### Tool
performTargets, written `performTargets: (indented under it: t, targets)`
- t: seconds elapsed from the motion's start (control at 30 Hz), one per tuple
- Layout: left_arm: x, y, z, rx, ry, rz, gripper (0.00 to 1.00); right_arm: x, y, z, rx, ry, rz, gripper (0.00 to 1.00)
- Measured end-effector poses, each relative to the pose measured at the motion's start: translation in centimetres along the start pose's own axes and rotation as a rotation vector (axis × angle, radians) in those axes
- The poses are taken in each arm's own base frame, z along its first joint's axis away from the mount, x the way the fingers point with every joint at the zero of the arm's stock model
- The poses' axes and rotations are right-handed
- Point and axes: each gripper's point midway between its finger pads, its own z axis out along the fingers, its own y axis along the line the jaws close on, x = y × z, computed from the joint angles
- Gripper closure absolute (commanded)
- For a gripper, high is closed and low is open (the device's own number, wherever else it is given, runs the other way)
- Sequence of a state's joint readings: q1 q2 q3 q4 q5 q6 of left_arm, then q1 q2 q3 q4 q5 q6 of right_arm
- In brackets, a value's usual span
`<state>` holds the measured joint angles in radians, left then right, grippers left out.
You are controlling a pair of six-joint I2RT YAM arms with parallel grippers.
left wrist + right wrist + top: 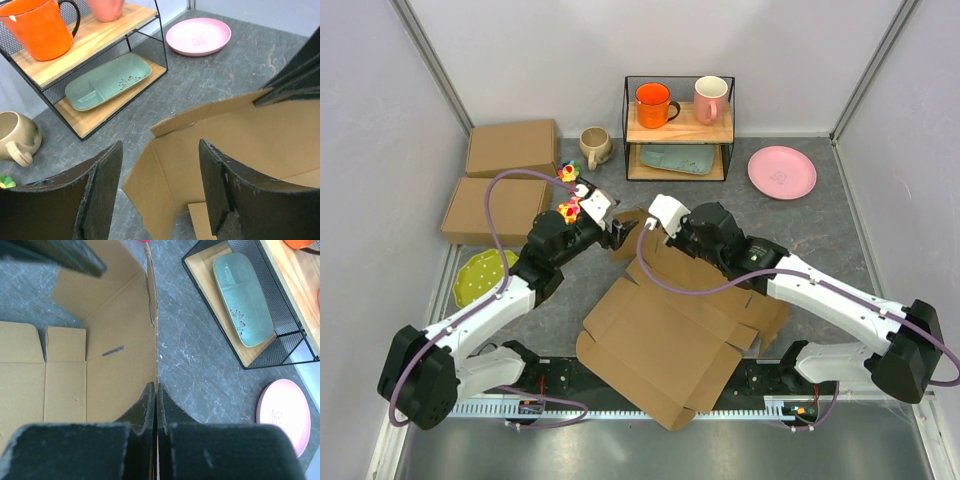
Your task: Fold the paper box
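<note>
The paper box (665,345) lies mostly flat and unfolded on the table, its far wall raised. My right gripper (156,390) is shut on the top edge of that raised far wall (150,300) and holds it upright; it shows in the top view (655,225). My left gripper (160,165) is open, its fingers (107,180) either side of the wall's left side flap (165,175), not touching it. In the top view the left gripper (616,232) sits at the wall's left end.
Two flat brown boxes (510,150) (495,210) lie at the far left. A wire shelf (678,130) holds an orange mug (652,104), a pink mug (710,98) and a green tray (678,158). A beige mug (594,146), pink plate (781,171), green plate (483,276).
</note>
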<state>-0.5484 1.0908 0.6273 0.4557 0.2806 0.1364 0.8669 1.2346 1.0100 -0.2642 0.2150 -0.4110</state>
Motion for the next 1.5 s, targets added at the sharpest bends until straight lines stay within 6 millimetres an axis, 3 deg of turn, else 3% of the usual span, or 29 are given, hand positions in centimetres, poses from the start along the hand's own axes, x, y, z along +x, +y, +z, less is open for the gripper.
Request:
performTargets:
  t: [0.23,0.8,1.23,1.33,1.37,1.47,1.5]
  targets:
    - [2.1,0.1,1.2,0.027,0.053,0.068,0.31,-1.3,-0.1,-0.2,-0.033,-0.001,0.065,1.00]
    - [0.0,0.4,2.1,0.042,-0.011,0.138,0.31,-1.7,-1.7,-0.5,-0.142,0.028,0.327,1.00]
    - [0.4,-0.3,4.0,0.112,-0.007,0.136,0.36,-1.0,-1.6,-0.7,-0.181,0.045,0.414,1.00]
    - [0.8,-0.9,4.3,0.152,-0.003,0.122,0.53,-1.1,-1.5,-0.7,-0.185,0.044,0.415,1.00]
    - [0.9,-1.3,4.3,0.169,-0.003,0.108,0.66,-1.1,-1.5,-0.7,-0.185,0.044,0.415,1.00]
    - [1.2,-1.8,4.4,0.188,0.005,0.049,0.93,-0.8,-1.5,-0.7,-0.181,0.052,0.415,1.00]
    - [1.3,-2.1,4.4,0.197,0.006,0.025,0.95,-0.7,-1.7,-0.6,-0.169,0.054,0.412,1.00]
